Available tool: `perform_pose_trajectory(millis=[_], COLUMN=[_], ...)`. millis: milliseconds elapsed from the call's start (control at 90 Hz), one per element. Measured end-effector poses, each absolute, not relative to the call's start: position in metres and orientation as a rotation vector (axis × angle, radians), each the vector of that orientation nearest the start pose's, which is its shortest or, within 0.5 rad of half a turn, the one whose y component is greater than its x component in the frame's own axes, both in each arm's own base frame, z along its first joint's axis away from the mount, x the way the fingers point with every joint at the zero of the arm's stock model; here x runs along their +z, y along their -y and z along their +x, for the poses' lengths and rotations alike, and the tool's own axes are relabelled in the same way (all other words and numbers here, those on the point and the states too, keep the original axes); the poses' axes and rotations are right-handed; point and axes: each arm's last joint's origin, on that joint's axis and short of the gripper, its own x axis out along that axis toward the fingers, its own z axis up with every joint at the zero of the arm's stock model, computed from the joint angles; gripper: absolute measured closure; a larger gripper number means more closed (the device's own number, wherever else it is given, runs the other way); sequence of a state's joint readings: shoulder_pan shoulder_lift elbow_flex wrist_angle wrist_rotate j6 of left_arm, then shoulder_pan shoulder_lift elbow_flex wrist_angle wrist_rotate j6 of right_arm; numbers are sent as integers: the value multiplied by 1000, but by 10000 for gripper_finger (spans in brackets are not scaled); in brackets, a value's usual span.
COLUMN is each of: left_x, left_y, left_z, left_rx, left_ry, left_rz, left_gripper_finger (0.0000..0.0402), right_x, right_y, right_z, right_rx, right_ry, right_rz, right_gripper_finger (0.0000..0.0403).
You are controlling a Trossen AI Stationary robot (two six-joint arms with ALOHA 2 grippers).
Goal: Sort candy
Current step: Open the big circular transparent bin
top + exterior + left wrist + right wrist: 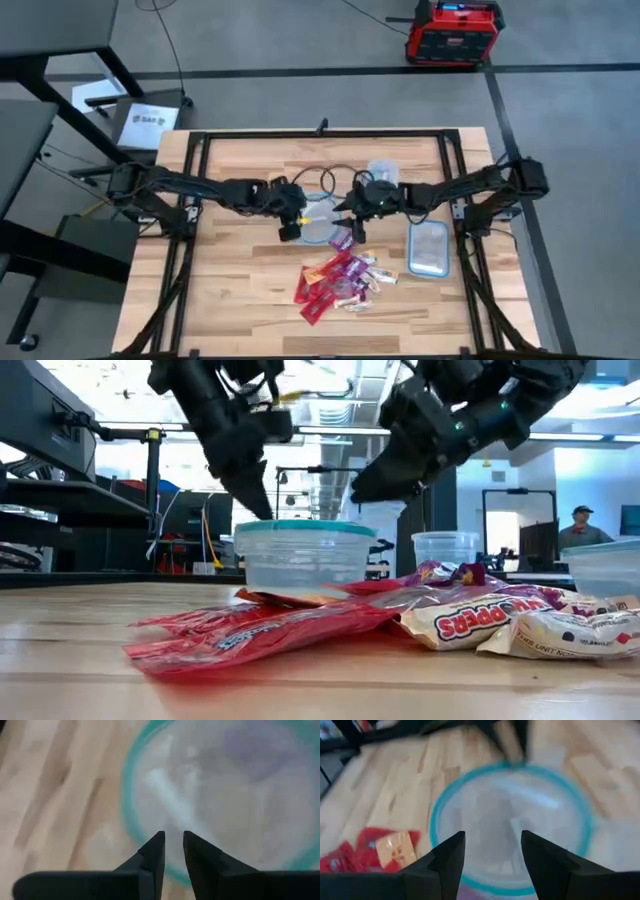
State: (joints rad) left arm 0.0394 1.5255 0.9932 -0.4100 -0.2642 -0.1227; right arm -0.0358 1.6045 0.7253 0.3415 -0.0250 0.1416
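The candy (340,280) lies in a loose pile of red, purple and whitish wrappers on the wooden table, near its front middle; the low view shows the pile (400,615) close up. Just beyond it stands a clear bowl with a bluish rim (320,225). My left gripper (292,228) hangs over the bowl's left rim (131,805), fingers a little apart with nothing between them. A whitish strip (170,797) shows inside the bowl. My right gripper (350,228) hovers over the bowl's right side (437,810), open and empty.
A second clear bowl (381,170) stands farther back on the right. A clear rectangular tub (430,248) sits right of the pile. Red candy (370,850) lies beside the bowl. A person (580,525) stands in the room behind.
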Motion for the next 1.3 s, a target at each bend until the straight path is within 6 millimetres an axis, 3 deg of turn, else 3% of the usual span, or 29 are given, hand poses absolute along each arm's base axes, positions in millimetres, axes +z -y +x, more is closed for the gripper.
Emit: perform_pose_trajectory(millis=[167, 267, 378, 467, 589, 744, 889, 1111, 1300], left_x=[218, 220, 217, 219, 235, 258, 261, 246, 229], left_y=[-8, 6, 15, 15, 15, 15, 14, 9, 8], left_z=[306, 313, 317, 318, 320, 327, 330, 329, 325], left_rx=[362, 319, 283, 276, 258, 224, 209, 209, 198], left_ry=[-887, -819, -805, -790, -749, -677, -655, -606, -570], left_rz=[-174, -231, -214, -201, -170, -106, -57, -31, -22], left_gripper_finger=[346, 346, 345, 345, 345, 345, 345, 345, 345], right_x=[152, 156, 168, 190, 214, 227, 202, 149, 104], right_y=[23, 38, 58, 68, 60, 28, -10, -63, -75], right_z=[324, 325, 326, 326, 313, 285, 264, 252, 267], right_rx=[-91, -117, -157, -182, -161, -88, -39, -5, -28], right_ry=[-564, -563, -552, -538, -602, -654, -626, -368, -416], right_rz=[143, 100, 71, 64, 66, 96, 215, 323, 292], right_gripper_finger=[223, 223, 223, 223, 223, 223, 223, 223, 223])
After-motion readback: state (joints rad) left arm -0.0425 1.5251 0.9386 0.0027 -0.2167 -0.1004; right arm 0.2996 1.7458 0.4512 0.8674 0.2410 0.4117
